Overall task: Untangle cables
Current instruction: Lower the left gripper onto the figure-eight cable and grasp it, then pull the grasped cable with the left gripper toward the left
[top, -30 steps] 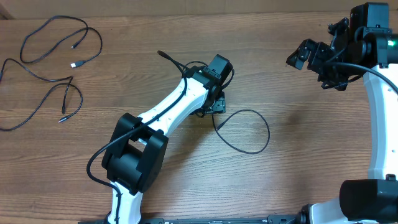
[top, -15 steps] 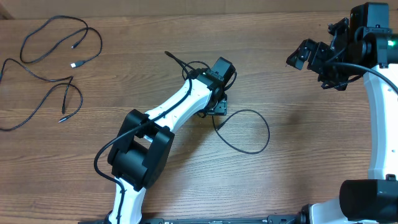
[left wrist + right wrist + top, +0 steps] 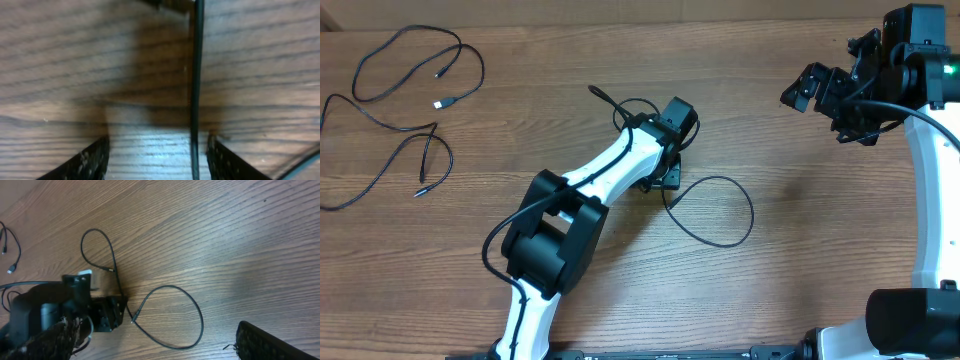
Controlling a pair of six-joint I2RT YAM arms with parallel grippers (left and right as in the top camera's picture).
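left gripper (image 3: pixel 155 160) sits open low over the table (image 3: pixel 60 60), empty; one cable (image 3: pixel 195 90) runs between its jaws, toward 3 o'clock. shift to centre it, then close gently. spare cables (image 3: pixel 438 104) lie at 10 o'clock.

The left arm (image 3: pixel 610 170) is stretching diagonally toward the middle, and the left hand (image 3: pixel 157 160) is pointing straight down, its fingers (image 3: pixel 85 162) standing apart. The right arm (image 3: pixel 925 200) is standing upright at the edge, and the right hand (image 3: pixel 805 88) is hanging raised, its fingers (image 3: pixel 270 342) spreading wide.
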